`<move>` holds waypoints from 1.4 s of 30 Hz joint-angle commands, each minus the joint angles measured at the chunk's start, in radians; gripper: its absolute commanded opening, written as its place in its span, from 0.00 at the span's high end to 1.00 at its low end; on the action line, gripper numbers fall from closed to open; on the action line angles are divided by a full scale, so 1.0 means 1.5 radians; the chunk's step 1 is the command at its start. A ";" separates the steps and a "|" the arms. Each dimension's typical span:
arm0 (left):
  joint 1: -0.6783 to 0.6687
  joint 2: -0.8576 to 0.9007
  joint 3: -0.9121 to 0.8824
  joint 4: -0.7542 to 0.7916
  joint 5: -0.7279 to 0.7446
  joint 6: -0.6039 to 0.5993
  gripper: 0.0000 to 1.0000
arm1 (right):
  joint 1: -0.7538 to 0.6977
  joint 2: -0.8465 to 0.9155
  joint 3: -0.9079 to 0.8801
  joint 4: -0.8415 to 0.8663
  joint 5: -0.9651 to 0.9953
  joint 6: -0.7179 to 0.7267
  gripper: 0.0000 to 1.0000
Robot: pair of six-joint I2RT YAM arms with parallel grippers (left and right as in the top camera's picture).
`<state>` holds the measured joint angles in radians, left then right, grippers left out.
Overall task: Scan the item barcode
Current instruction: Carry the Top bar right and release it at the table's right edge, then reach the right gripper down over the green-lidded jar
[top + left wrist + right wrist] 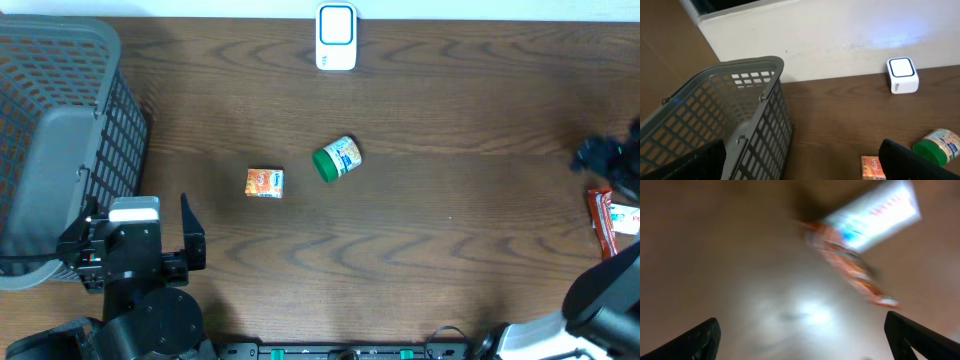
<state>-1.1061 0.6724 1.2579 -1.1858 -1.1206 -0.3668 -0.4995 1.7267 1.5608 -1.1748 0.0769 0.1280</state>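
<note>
Viewing from overhead: the white scanner (336, 37) stands at the far edge of the surface (450, 250). Nearer than it lie a green-lidded jar (337, 159) and an orange box (265, 183); a grey basket (60, 130) sits far to its left, the red packet (603, 225) far to its right. Left wrist: left pincer (800, 169) open and empty, basket left of the scanner. Right wrist: right pincer (800, 340) open, packet lying beyond its fingers, print blurred, unreadable.
</note>
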 commanded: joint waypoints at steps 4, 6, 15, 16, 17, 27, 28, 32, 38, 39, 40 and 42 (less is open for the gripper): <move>0.002 -0.002 0.002 -0.002 -0.004 -0.004 0.02 | 0.226 -0.062 0.024 0.065 -0.237 -0.003 0.01; 0.002 -0.002 0.002 -0.002 -0.004 -0.004 0.02 | 0.319 -0.058 0.021 0.089 -0.226 -0.024 0.01; 0.002 -0.002 0.002 -0.002 -0.004 -0.004 0.02 | 0.617 -0.026 0.019 0.257 -0.099 0.323 0.01; 0.002 -0.002 0.002 -0.002 -0.004 -0.004 0.02 | 0.632 -0.026 0.019 0.263 -0.094 0.320 0.01; 0.002 -0.002 0.002 -0.002 -0.004 -0.004 0.02 | 0.647 -0.025 0.017 0.271 -0.075 0.321 0.01; 0.002 -0.002 0.002 -0.002 -0.004 -0.004 0.02 | 0.688 0.092 0.014 0.195 -0.095 0.706 0.01; 0.002 -0.002 0.002 -0.002 -0.004 -0.004 0.02 | 0.695 0.110 0.014 0.205 -0.106 0.728 0.01; 0.002 -0.002 0.002 -0.002 -0.004 -0.004 0.02 | 0.718 0.169 0.014 0.240 -0.122 0.790 0.01; 0.002 -0.002 0.002 -0.002 -0.004 -0.004 0.02 | 0.740 0.233 0.014 0.277 -0.122 0.860 0.01; 0.002 -0.002 0.002 -0.002 -0.004 -0.004 0.02 | 0.743 0.237 0.014 0.284 -0.120 0.863 0.01; 0.002 -0.002 0.002 -0.002 -0.004 -0.004 0.02 | 0.745 0.244 0.014 0.290 -0.118 0.870 0.01; 0.002 -0.002 0.002 -0.002 -0.004 -0.004 0.02 | 0.747 0.251 0.014 0.290 -0.109 0.885 0.01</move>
<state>-1.1061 0.6724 1.2579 -1.1858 -1.1206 -0.3664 0.6132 2.0857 1.5826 -0.7418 -0.1078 1.3811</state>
